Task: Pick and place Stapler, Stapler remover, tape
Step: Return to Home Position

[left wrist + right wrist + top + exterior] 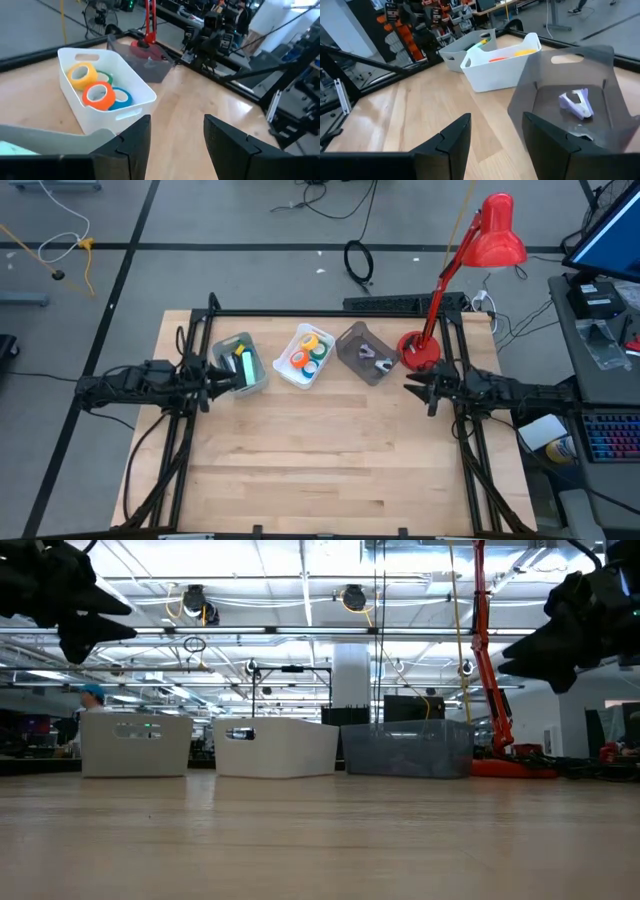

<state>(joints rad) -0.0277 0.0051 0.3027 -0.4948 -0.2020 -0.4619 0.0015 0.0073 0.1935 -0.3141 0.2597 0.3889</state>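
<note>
Now that the four small ring-shaped tape rolls [98,95], blue, yellow, green and orange, lie heaped in the white plastic bin [142,102], mid-row on the far half of the wooden table [320,460], the sorting looks done. Left of it, the pale grey bin [454,56] holds the green stapler [241,364]. Right of it, the smoky translucent bin [600,65] holds the lilac claw-shaped staple remover [577,102].

So it's all about pulling clear! The left gripper [176,125] is the nearer one. It hangs at the pale grey bin's near left corner, the tape just to its right and a touch farther, jaws parted and empty. The right gripper [496,122], fingers also spread on nothing, hangs right of the smoky bin, near the red desk lamp [497,238] and its base. My call: the left arm wants to draw nearer and slightly right, the right arm to barely move.
</note>
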